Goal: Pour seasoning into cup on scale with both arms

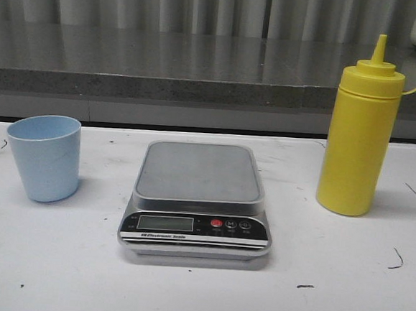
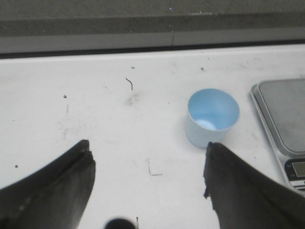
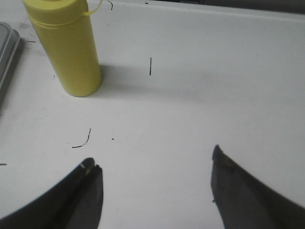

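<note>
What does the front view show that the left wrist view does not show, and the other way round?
Only the front view shows the tall yellow plastic squeeze bottle with its pointed nozzle, and the whole flat digital scale, including its red button.

Only the left wrist view shows the open left gripper, with nothing between its dark fingers, and the empty inside of the cup.

Both show the small pale blue plastic cup standing upright on the white table, beside the scale and not on it.

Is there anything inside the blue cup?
Empty. The left wrist view looks down into the cup and shows only its bare pale bottom; it stands upright on the table.
</note>
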Controlling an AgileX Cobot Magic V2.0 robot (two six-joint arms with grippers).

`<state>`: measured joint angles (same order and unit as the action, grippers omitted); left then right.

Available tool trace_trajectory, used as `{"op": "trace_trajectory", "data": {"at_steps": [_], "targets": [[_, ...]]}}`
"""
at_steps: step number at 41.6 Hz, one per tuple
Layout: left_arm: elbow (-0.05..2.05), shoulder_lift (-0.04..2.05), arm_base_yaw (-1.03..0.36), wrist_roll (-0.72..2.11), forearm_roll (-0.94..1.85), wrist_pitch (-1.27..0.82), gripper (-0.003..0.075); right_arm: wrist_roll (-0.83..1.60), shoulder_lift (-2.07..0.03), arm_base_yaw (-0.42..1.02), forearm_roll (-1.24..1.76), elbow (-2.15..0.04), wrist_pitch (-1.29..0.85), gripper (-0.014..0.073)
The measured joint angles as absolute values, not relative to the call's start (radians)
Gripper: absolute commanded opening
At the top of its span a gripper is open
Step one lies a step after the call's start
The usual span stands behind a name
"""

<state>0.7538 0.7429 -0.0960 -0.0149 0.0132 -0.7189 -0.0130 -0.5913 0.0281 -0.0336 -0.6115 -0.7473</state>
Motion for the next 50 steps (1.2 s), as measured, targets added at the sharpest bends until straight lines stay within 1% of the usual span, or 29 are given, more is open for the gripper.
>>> {"op": "trace_trajectory", "data": {"at_steps": [8, 14, 30, 43, 47, 50], "targets": [[0.849, 0.955, -0.173, -0.009, 0.015, -0.769, 0.0481, -0.011, -0.591, 0.028, -0.034, -0.612, -0.747, 0.0507], [0.926, 1.117, -0.203, -0.006, 0.015, -0.793, 0.0481, -0.011, -0.591, 0.028, -0.034, -0.612, -0.747, 0.0507], [1.128, 1.513, -0.211, 0.0, 0.017, -0.828, 0.0481, -0.011, -0.591, 0.028, -0.034, -0.612, -0.747, 0.0507], [1.245, 1.734, -0.211, 0.0, 0.012, -0.822, 0.0479, -0.011, -0.591, 0.028, -0.034, -0.612, -0.747, 0.0507], [1.263, 1.774, -0.211, 0.0, 0.012, -0.815, 0.0444, -0.011, -0.591, 0.028, -0.034, -0.612, -0.747, 0.0507], [1.271, 1.793, -0.211, 0.0, 0.012, -0.813, 0.0384, -0.011, -0.591, 0.028, -0.034, -0.612, -0.747, 0.0507]]}}
